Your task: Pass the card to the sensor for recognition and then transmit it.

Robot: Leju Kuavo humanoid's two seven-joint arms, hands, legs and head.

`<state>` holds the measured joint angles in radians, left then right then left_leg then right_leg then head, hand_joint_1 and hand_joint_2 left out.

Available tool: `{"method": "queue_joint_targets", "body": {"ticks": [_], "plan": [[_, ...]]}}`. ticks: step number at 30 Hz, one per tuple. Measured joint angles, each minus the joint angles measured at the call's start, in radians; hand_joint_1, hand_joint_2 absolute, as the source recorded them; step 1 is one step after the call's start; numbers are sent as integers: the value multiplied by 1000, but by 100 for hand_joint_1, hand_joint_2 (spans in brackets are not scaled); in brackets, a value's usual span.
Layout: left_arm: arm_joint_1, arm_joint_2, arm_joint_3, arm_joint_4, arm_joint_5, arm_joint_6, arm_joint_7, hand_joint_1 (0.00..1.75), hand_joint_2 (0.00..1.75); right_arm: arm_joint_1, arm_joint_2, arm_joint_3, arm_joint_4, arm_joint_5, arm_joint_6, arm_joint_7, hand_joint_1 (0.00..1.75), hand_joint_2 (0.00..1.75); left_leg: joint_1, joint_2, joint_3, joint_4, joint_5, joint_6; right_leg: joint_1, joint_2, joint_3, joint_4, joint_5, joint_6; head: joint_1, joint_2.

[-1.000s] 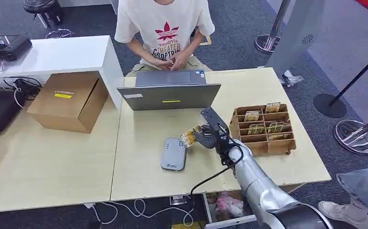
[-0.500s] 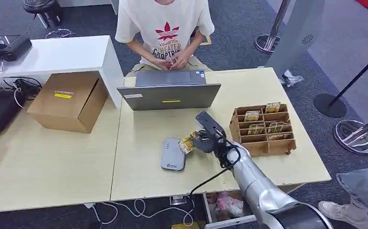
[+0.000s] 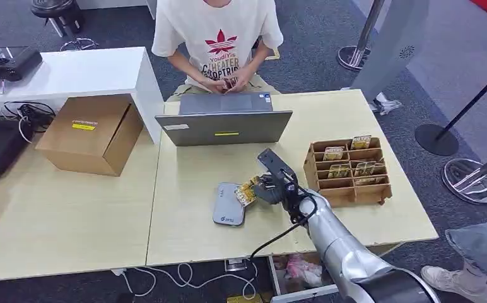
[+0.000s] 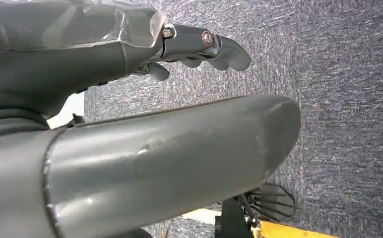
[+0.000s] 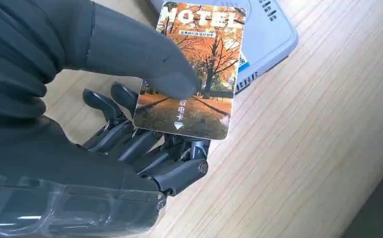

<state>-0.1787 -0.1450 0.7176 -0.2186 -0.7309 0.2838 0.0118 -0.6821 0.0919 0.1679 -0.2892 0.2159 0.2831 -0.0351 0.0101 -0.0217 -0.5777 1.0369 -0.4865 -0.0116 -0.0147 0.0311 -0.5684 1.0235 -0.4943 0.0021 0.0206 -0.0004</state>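
Taking the grey card reader as the landmark and reading left to right: well off to its left sits a cardboard box, with an open laptop behind the reader and a person seated beyond that. At the reader's right edge is the card, an autumn-tree hotel card pinched between the thumb and the fingers of the right hand; the other fingers curl beneath it. Over the last second this hand has carried the card down and leftward, from a spot just right of the reader to one where the card's far end overlaps the reader's right side. The right wrist view shows the card tilted above the reader, its top edge over the grey casing, though whether it touches the surface is hard to tell from these angles. That suggests the recognition step is now in hand, with the handover to the person not yet begun. Further right of the reader stands a wooden card rack holding more cards. The left hand hangs over carpet, fingers open, gripping nothing.
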Motion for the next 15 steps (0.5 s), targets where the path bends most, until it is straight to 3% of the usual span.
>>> {"method": "queue_joint_targets", "body": {"ticks": [10,15], "plan": [[0,0,0,0,1,-2,-2,0,0,0,-1,0,2,-5,-8,0,175,175,0,0,0,0,0,0,0,0,0,0,0,0,0,0],[0,0,0,0,10,-1,-5,0,0,-14,-2,0,-2,10,-54,-51,175,175,0,0,0,0,0,0,0,0,0,0,0,0,0,0]]}}
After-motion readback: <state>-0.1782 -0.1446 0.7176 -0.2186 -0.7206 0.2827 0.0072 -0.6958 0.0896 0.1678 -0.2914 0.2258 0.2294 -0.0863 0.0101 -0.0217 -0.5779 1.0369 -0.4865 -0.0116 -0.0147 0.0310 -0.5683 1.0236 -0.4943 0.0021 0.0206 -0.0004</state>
